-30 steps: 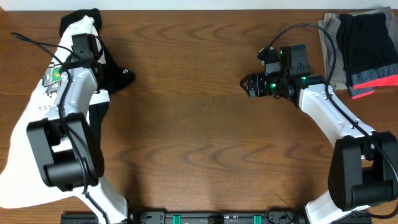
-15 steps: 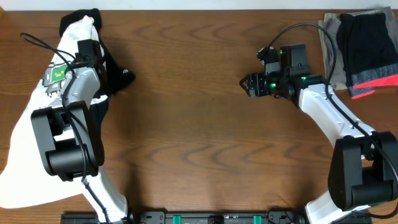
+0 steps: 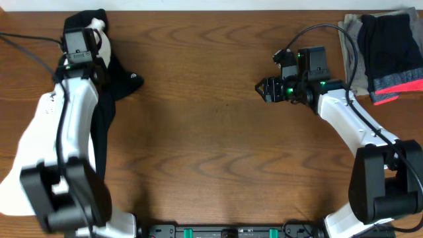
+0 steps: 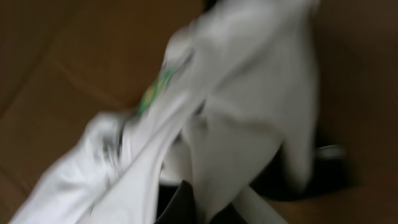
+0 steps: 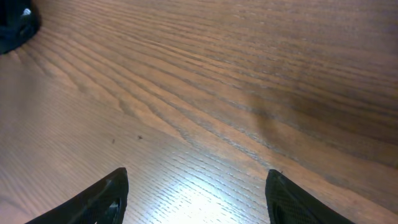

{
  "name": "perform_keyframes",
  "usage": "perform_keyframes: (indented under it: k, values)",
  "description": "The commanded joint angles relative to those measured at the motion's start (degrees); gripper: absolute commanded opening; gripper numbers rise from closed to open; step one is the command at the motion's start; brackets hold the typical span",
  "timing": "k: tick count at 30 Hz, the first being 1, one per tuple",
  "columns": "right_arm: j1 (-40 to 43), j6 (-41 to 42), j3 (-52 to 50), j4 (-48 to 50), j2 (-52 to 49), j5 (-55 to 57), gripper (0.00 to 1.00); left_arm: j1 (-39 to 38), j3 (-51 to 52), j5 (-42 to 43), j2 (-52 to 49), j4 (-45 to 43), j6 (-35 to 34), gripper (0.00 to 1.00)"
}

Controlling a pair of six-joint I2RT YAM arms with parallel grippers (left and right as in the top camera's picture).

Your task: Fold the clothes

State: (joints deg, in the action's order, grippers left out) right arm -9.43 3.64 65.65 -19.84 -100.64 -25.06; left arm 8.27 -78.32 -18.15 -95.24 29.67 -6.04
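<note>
The white T-shirt (image 3: pixel 16 177) is lying crumpled along the 9 o'clock edge of the table (image 3: pixel 198 132), with a narrow part of it running up toward 10 o'clock under the left arm. In the blurred left wrist view, its cloth is bunching into folds that are converging toward the bottom of the picture, and a bit of the green print (image 4: pixel 152 94) is showing on one fold. The left gripper (image 3: pixel 84 30) is rising fast, well above the shirt's 10 o'clock end, its fingers closed and apparently pinching a gather of the white cloth. A black garment (image 3: pixel 122 82) is lying just beside the shirt on its 3 o'clock side, touching it. The right gripper (image 3: pixel 264 88) is hovering well apart, at about 2 o'clock from the table's middle, its fingers spread wide over bare wood and gripping nothing. A pile of folded garments (image 3: pixel 386 56) is resting in the 2 o'clock corner.
</note>
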Motion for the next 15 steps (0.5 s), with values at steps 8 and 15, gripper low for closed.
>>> perform_keyframes:
  k: [8, 15]
  values:
    - [5.27, -0.7, 1.09, -3.69, 14.64, -2.34, 0.66, -14.49, -1.2, 13.16, 17.62, -4.7, -4.96, 0.06]
    - [8.41, -0.74, 1.09, -11.67, 23.74, -2.16, 0.64, -24.65, -1.2, 13.25, 15.54, -7.45, -5.66, 0.06]
